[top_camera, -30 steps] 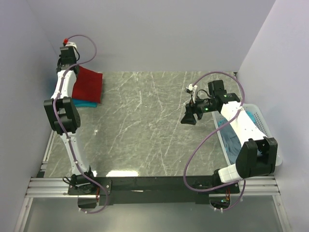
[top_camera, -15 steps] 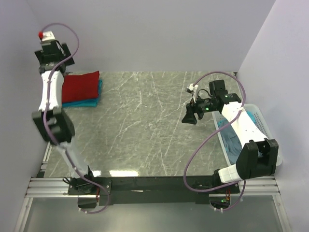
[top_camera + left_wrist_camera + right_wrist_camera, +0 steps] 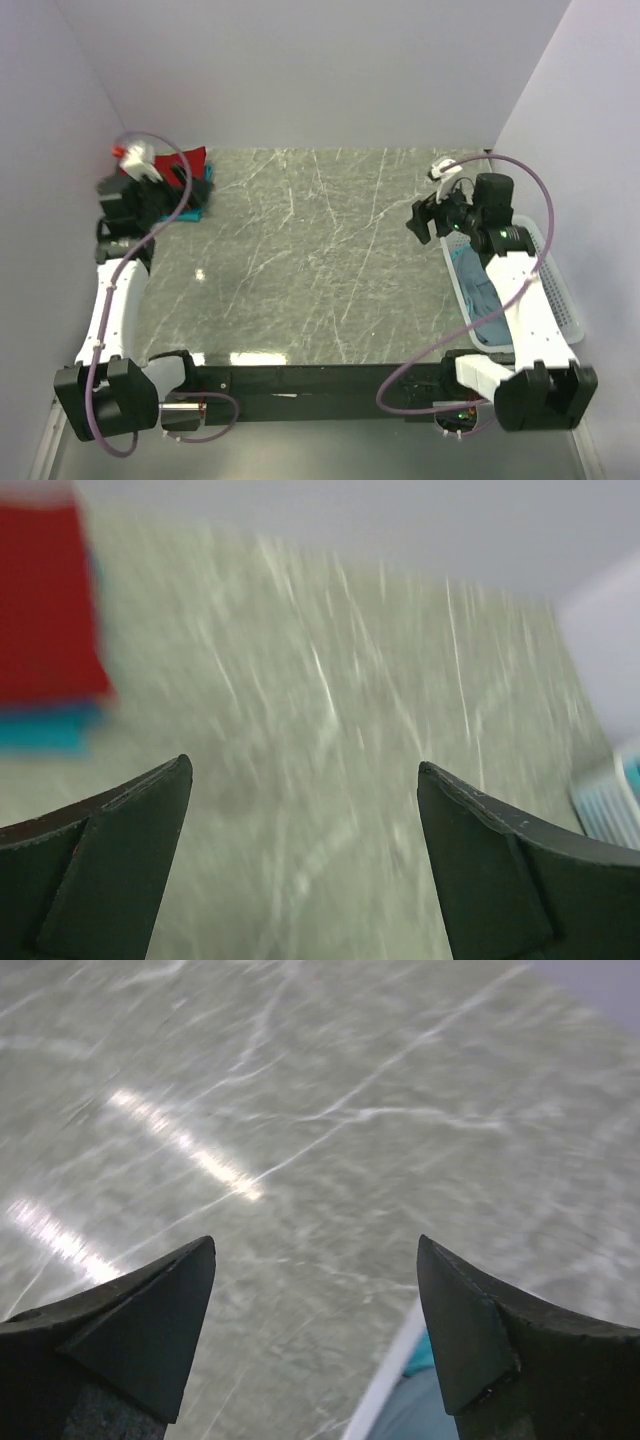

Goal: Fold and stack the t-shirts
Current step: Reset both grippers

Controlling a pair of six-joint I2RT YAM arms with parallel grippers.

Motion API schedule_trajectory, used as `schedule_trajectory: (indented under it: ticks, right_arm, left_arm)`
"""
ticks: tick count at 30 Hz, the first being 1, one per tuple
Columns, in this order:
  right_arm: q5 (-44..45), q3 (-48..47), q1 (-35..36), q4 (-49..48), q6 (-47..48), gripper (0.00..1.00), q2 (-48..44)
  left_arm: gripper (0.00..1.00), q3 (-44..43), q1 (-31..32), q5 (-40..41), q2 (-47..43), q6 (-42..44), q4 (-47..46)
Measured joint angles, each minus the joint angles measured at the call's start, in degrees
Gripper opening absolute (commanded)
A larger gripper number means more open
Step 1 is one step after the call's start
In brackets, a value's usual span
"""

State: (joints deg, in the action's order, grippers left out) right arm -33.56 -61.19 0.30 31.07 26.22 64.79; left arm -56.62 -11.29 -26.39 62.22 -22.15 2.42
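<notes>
Stacking check: red shirt (image 3: pixel 195 160) lies folded on a teal shirt (image 3: pixel 195 212) at the table's (image 3: pixel 320 250) far left corner. Left gripper (image 3: pixel 302 770) hangs over the table just near of that stack, jaws wide apart, nothing between them. Basket (image 3: pixel 565 300) stands along the table's right edge, with loose shirts (image 3: pixel 470 285), teal and grey-blue, heaped inside. Right gripper (image 3: pixel 315 1250) hangs over the table's right side by the basket's far end, jaws apart, empty. Both wrist views are blurred.

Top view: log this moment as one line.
left tool open, empty | right tool open, empty | red t-shirt stacked on teal t-shirt | basket holds blue cloth
</notes>
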Motion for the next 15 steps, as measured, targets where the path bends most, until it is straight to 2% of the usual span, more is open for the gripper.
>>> schedule_trajectory:
  ticks: [4,8,10,15]
  right_arm:
    - [10.73,6.27,-1.07,-8.57,-8.17,1.0,-9.92]
    - [26.53,16.13,-1.38,-16.31,-19.32,1.0,-20.06]
    - [33.03,19.23,-1.46,-17.88,-22.8,1.0,-23.45]
    - [42.58,21.7,-1.46,-19.12,-27.02,0.99,-28.15]
  left_arm:
    - [0.99,8.94,6.23,-1.86,-1.97,0.59,4.92]
    - [0.99,11.89,13.64,3.08,-9.01,3.72,7.61]
    - [0.99,13.35,15.3,6.25,-13.2,5.05,7.56]
    - [1.0,16.81,17.79,11.93,-20.68,7.08,7.61]
